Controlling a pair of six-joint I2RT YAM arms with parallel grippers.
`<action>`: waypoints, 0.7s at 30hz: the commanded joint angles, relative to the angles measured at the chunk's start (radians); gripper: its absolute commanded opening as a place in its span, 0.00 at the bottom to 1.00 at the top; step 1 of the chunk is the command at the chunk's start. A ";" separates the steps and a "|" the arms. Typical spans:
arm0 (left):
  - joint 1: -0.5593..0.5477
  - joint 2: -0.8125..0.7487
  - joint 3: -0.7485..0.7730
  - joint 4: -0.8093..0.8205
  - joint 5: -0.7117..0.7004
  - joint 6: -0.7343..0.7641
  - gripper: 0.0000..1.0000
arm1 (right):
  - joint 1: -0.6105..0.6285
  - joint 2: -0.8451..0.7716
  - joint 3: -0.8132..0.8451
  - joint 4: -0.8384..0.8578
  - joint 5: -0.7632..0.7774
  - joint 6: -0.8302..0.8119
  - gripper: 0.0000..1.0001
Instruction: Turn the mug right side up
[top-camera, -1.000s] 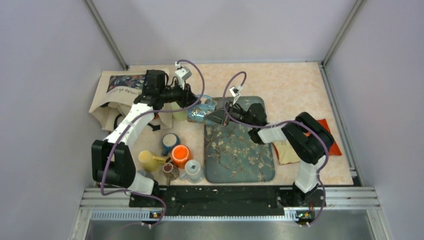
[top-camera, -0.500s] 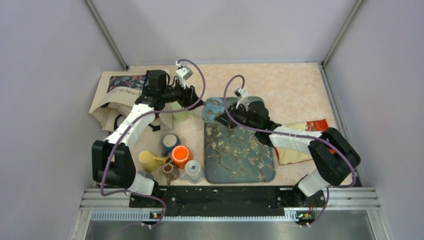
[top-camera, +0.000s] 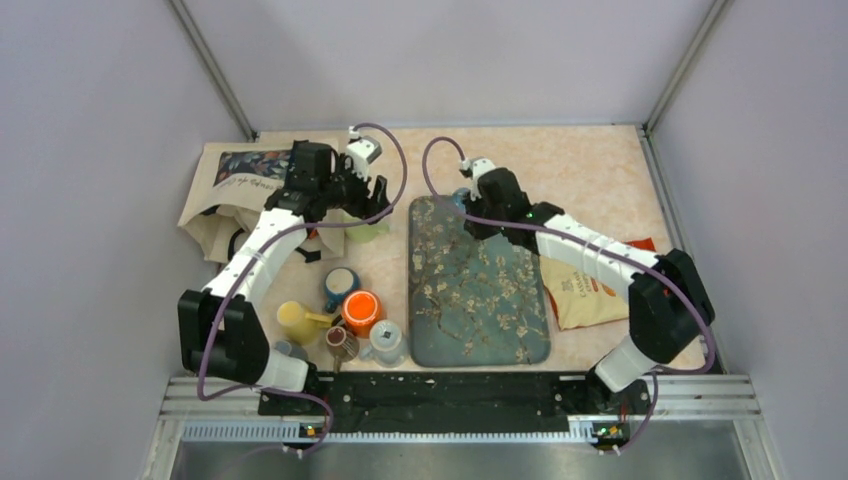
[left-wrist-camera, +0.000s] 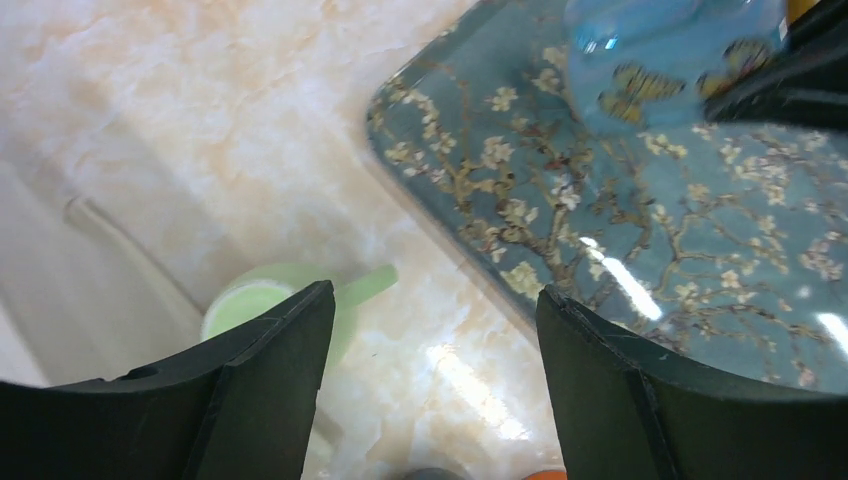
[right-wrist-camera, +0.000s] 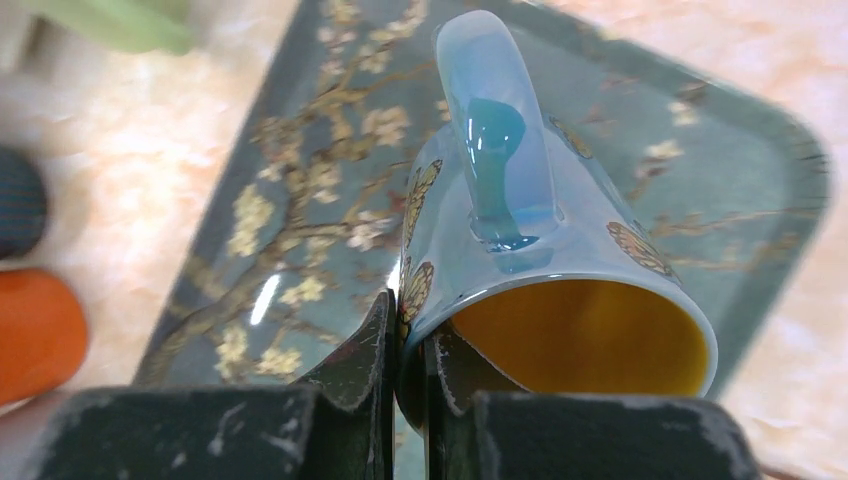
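the mug (right-wrist-camera: 520, 230) is gripped by its rim in the clenched right gripper (right-wrist-camera: 408, 330) and is tilted, handle up, over the tray's (right-wrist-camera: 300, 180) far end. the left gripper (left-wrist-camera: 432, 300) is held spread wide above a green mug (left-wrist-camera: 255, 305).

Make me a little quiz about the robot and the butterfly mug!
1. True or false: the left hand is holding the green mug.
2. What colour is the inside of the blue butterfly mug? A yellow-orange, B white, C black.
3. Fill in the gap: the right hand pinches the mug by its ____.

Key: 1 false, that hand is open and empty; 2 A; 3 rim.
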 joint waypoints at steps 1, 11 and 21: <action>0.005 -0.058 0.001 -0.035 -0.143 0.063 0.79 | -0.070 0.093 0.236 -0.234 0.151 -0.142 0.00; 0.005 -0.079 -0.005 -0.176 -0.153 0.250 0.76 | -0.200 0.274 0.368 -0.321 0.013 -0.155 0.00; 0.004 -0.064 -0.019 -0.233 -0.072 0.299 0.73 | -0.206 0.357 0.406 -0.380 -0.005 -0.155 0.00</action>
